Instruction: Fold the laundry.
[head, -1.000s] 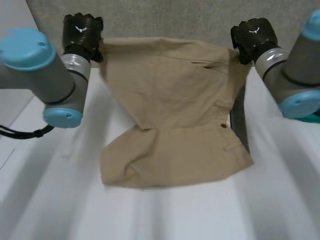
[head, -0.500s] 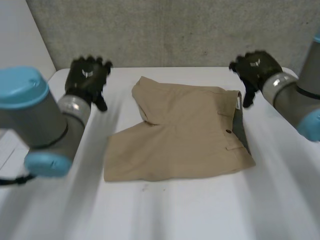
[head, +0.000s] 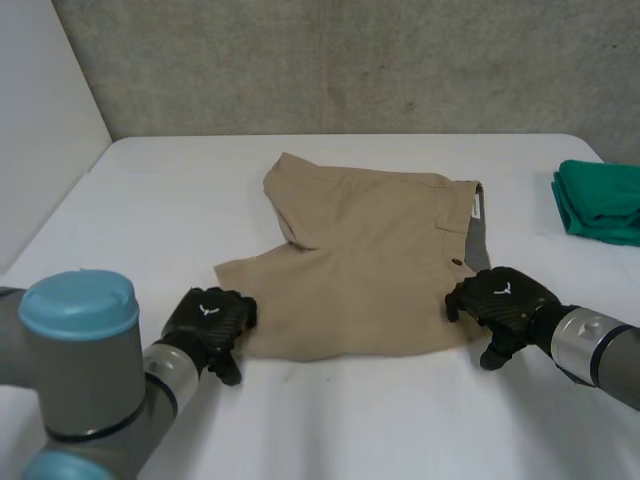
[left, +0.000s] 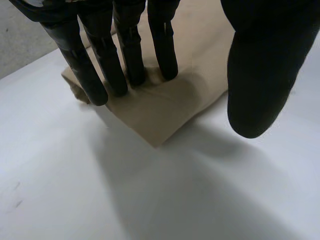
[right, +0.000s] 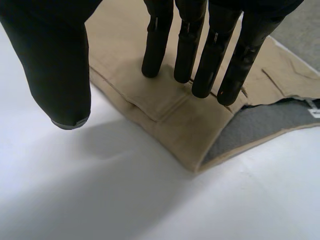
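the tan shorts (head: 370, 260) lie flat in the middle of the frame on the white bench (head: 150, 190), folded over on themselves. a little white tag (head: 476, 205) sits inside the waistband, too small to read. each black hand has a small white mark on its back, a shape and not words. a dark button (head: 455, 263) sits near the right edge of the shorts.

the left hand (head: 207, 325) is at the lower left corner of the shorts. its wrist view shows its fingers (left: 125, 50) straight, with the tips resting on that pointed corner. the thumb is off to the side over bare bench, gripping nothing.

the right hand (head: 500, 305) is at the lower right corner. its wrist view shows straight fingers (right: 200, 55) pressing on the thick stitched edge there, thumb apart, holding nothing. just beside the fingertips that view shows the grey inside (right: 250, 130) of the shorts.

the head view shows a folded green cloth (head: 600, 200) at the right edge of the frame, well apart from the shorts. a rough grey wall (head: 350, 60) runs across the top. the shorts look smooth and woven.
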